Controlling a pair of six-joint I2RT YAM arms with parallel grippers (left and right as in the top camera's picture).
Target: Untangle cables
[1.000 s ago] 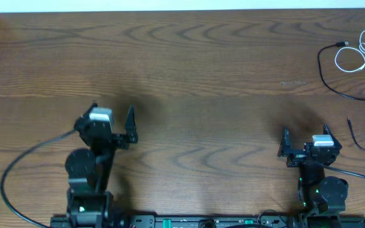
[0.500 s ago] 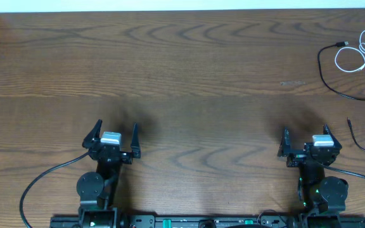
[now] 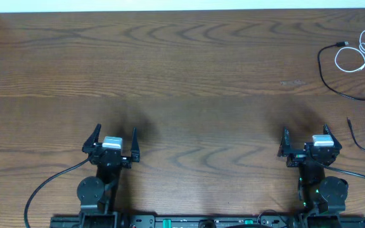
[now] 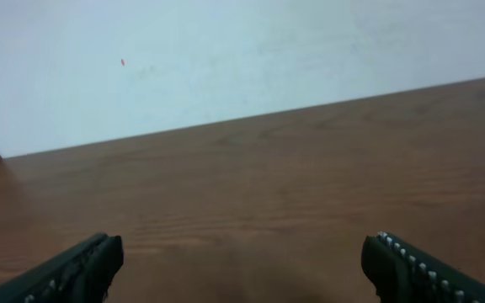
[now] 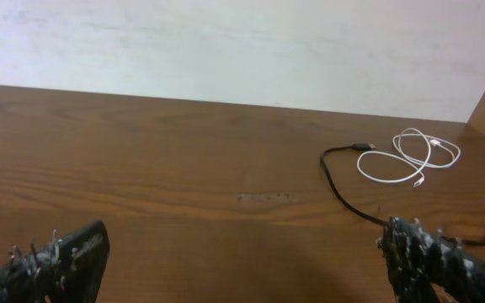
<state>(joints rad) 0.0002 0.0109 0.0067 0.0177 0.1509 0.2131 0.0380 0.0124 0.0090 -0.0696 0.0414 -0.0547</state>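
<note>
A dark brown wooden table (image 3: 201, 76) fills the overhead view, with a pale wall (image 5: 226, 42) beyond its far edge. At the near edge sit the two arm bases, a thick black wire (image 3: 46, 190) looping out from the left one. Just in from that edge, the left gripper (image 3: 115, 130) hovers near the left corner with its fingers spread wide and nothing between them. The right gripper (image 3: 305, 133) is near the right corner, also spread wide and holding nothing. Both point toward the far edge. Beside the right edge, about halfway back, a thin black strand (image 3: 360, 142) runs off the picture; whether it joins the black cable cannot be told. In the far right corner lies the black cable (image 3: 322, 73), curving from a small plug toward the right edge. The white cable (image 3: 352, 68) lies in loose loops just beside that plug, inside the black curve. Whether the two touch cannot be told. Both cables are well apart from either gripper.
</note>
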